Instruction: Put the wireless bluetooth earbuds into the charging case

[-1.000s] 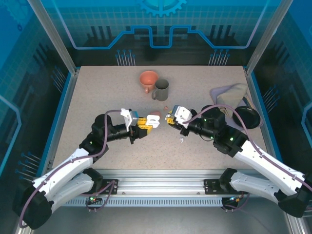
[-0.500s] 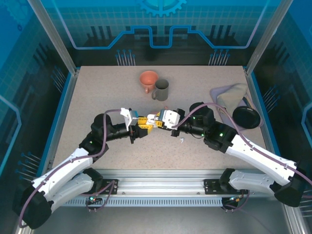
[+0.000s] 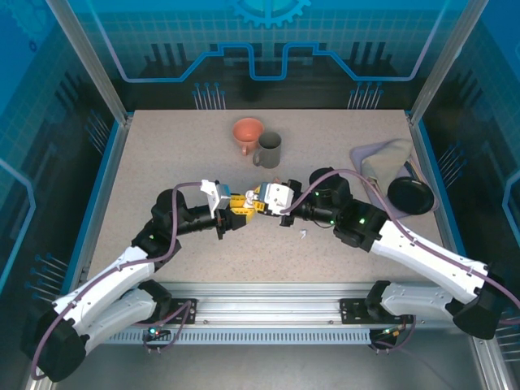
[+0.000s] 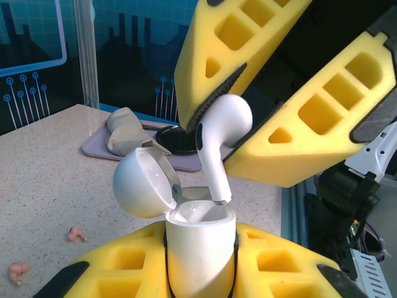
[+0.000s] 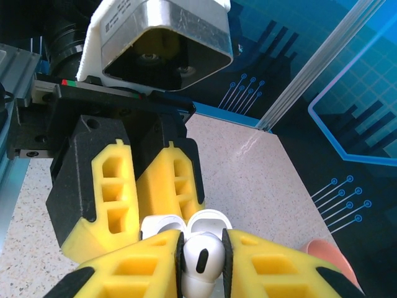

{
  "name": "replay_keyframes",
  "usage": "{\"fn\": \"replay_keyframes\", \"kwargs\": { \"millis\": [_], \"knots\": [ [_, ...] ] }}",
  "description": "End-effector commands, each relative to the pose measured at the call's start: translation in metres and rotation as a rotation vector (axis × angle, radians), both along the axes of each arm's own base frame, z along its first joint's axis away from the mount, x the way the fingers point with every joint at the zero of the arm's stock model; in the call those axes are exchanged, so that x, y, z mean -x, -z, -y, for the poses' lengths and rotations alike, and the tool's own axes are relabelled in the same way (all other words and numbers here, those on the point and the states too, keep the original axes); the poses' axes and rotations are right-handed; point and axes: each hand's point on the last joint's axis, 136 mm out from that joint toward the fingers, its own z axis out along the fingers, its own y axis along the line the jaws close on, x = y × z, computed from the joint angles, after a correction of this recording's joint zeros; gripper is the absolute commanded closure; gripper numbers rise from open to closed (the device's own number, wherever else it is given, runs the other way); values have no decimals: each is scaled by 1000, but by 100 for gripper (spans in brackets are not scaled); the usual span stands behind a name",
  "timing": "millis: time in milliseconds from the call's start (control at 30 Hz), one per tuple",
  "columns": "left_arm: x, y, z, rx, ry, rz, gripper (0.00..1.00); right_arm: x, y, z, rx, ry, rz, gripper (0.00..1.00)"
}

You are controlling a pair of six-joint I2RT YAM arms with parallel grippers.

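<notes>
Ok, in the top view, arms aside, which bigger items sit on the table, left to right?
Orange cup → dark grey mug → crumpled grey cloth → black dish.

Speckled beige table (image 3: 162, 162), level surface. At 12 o'clock: salmon cup (image 3: 248, 132), with a dark grey mug (image 3: 269, 149) just beside it, upright. At 2 o'clock: crumpled grey cloth (image 3: 382, 154) lying on a mat (image 4: 93, 148). At 3 o'clock: black dish (image 3: 410, 196). Near centre, towards 5 o'clock: small white item (image 3: 302, 234), too small to identify. Two pink earbuds (image 4: 76, 234) lie loose, near each other.
</notes>
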Motion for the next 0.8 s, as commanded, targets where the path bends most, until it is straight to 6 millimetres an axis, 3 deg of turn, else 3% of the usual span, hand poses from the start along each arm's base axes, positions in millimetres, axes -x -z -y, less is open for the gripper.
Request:
{"fn": "replay_keyframes", "kwargs": {
  "millis": [0,400,767],
  "knots": [
    [9,-20,4,23,45,67,100,4,-15,-7,-15,-32,34,75],
    [8,-20,4,18,43,71,100,1,-1,-8,69,-24,41,75],
    [7,-20,4,15,40,75,100,10,7,-10,91,-60,-5,73]
  ]
}}
